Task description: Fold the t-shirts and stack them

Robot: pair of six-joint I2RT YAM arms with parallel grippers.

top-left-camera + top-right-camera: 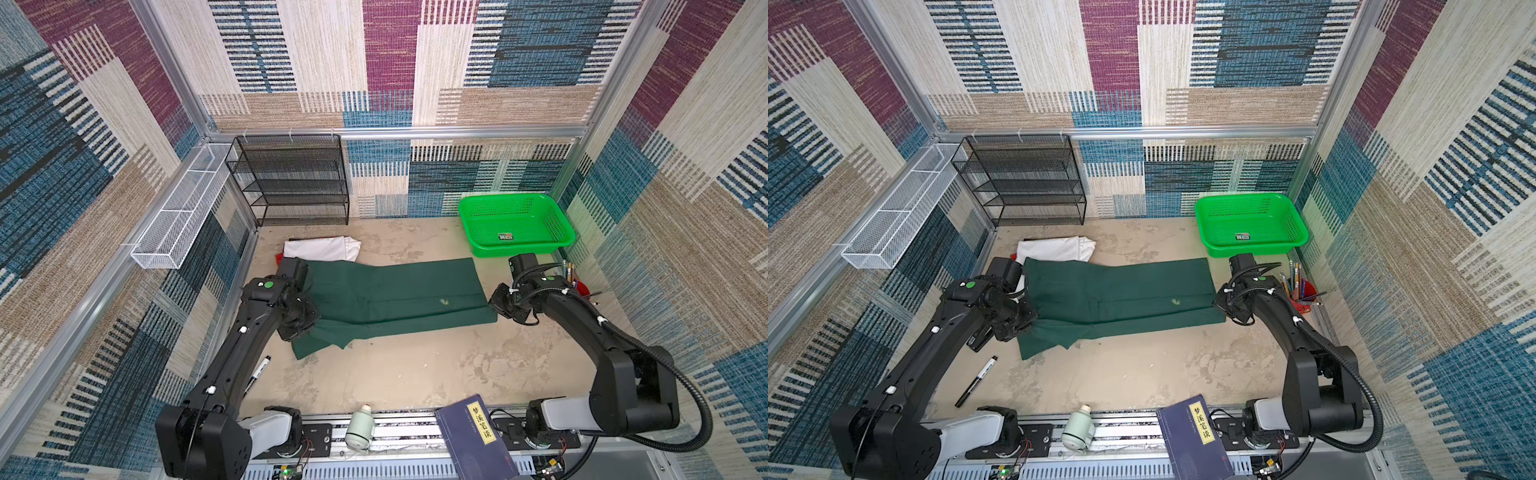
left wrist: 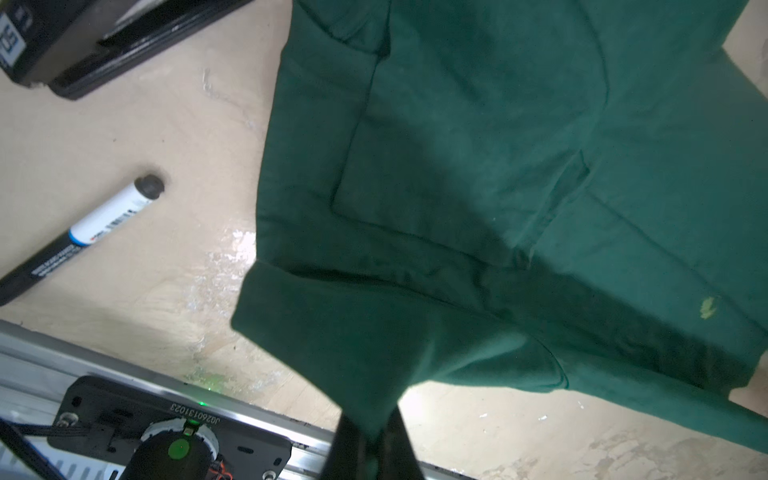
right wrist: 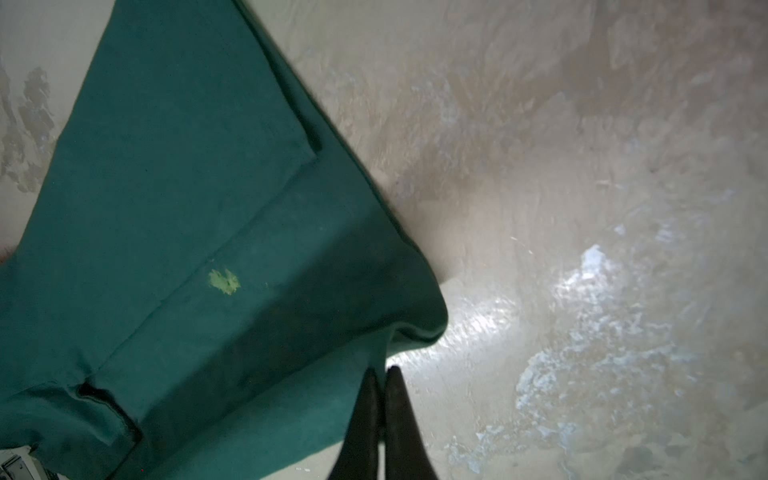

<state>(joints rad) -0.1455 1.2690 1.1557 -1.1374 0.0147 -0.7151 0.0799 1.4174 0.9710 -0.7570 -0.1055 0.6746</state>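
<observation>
The left fingers [image 2: 345,444] and right fingers [image 3: 365,415] are clenching opposite ends of the dark green t-shirt [image 1: 395,291], which is lying part-folded on the bench [image 1: 415,374]; the lengthwise fold, by judgement, is calling for an even joint carry-over.

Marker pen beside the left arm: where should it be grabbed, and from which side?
Mid-barrel of the marker pen, coming down from above, jaws across its width: it lies flat, long and thin, with bare table either side.
</observation>
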